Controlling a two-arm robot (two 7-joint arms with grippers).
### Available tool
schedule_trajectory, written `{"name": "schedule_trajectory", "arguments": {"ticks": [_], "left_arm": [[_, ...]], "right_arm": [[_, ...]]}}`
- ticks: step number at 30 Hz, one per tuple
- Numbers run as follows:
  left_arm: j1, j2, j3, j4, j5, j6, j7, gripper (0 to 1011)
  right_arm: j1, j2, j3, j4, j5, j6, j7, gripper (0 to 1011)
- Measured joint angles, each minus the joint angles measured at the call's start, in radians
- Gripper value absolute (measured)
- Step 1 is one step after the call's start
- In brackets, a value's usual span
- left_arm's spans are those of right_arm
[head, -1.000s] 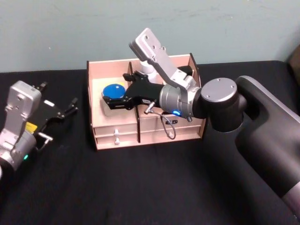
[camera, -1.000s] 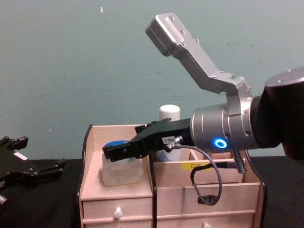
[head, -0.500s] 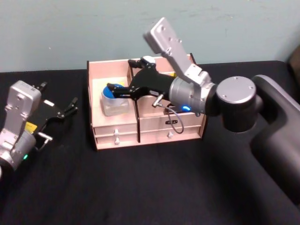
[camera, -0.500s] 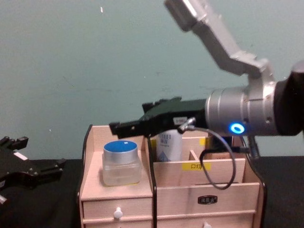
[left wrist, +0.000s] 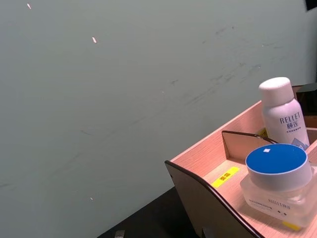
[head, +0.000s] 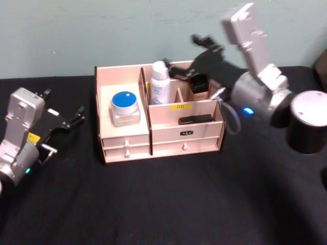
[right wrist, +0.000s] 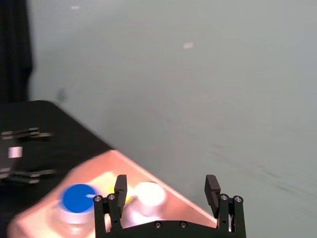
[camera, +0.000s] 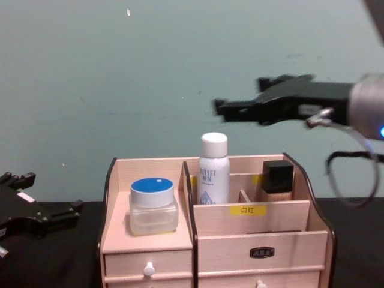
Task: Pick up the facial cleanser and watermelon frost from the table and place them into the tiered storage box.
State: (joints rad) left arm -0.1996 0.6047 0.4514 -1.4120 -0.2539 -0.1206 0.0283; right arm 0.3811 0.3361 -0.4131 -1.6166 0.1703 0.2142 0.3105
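The tiered storage box [head: 125,148] stands on the black table. The facial cleanser [head: 160,84] is upright in a back compartment, also seen in the chest view [camera: 214,168] and the left wrist view [left wrist: 283,111]. The watermelon frost [head: 125,107] sits in the left compartment, apart from any gripper [camera: 153,205] [left wrist: 277,178]. My right gripper [head: 181,51] hangs open and empty above the box's back right [camera: 240,96] [right wrist: 166,186]. My left gripper [head: 64,102] rests open at the table's left.
A black-capped beige bottle [head: 199,84] stands in the box's back right compartment, and a flat black item [head: 195,119] lies in the front right one. Two rows of white-knobbed drawers face me. Black table surface stretches in front of the box.
My right gripper let go of the watermelon frost in the left compartment, then rose and drew back to the right, uncovering the box. The left arm has not moved.
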Motion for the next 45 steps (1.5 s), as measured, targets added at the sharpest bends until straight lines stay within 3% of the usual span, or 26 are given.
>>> {"name": "schedule_trajectory", "arguments": {"ticks": [1, 4, 10, 17, 30, 45], "left_arm": [[0.000, 0.000, 0.000, 0.000, 0.000, 0.000, 0.000, 1010], [0.000, 0.000, 0.000, 0.000, 0.000, 0.000, 0.000, 1010], [0.000, 0.000, 0.000, 0.000, 0.000, 0.000, 0.000, 1010], [0.000, 0.000, 0.000, 0.000, 0.000, 0.000, 0.000, 1010], [0.000, 0.000, 0.000, 0.000, 0.000, 0.000, 0.000, 1010], [0.000, 0.000, 0.000, 0.000, 0.000, 0.000, 0.000, 1010]], "right_arm": [[0.000, 0.000, 0.000, 0.000, 0.000, 0.000, 0.000, 1002], [-0.034, 0.014, 0.060, -0.016, -0.008, -0.016, -0.042, 1002], [-0.057, 0.029, 0.135, 0.004, -0.024, -0.035, -0.082, 1002], [-0.057, 0.036, 0.182, 0.073, -0.052, -0.053, -0.106, 1002], [-0.046, 0.018, 0.206, 0.191, -0.088, -0.058, -0.097, 1003], [-0.045, 0.019, 0.205, 0.188, -0.089, -0.056, -0.097, 1002]]}}
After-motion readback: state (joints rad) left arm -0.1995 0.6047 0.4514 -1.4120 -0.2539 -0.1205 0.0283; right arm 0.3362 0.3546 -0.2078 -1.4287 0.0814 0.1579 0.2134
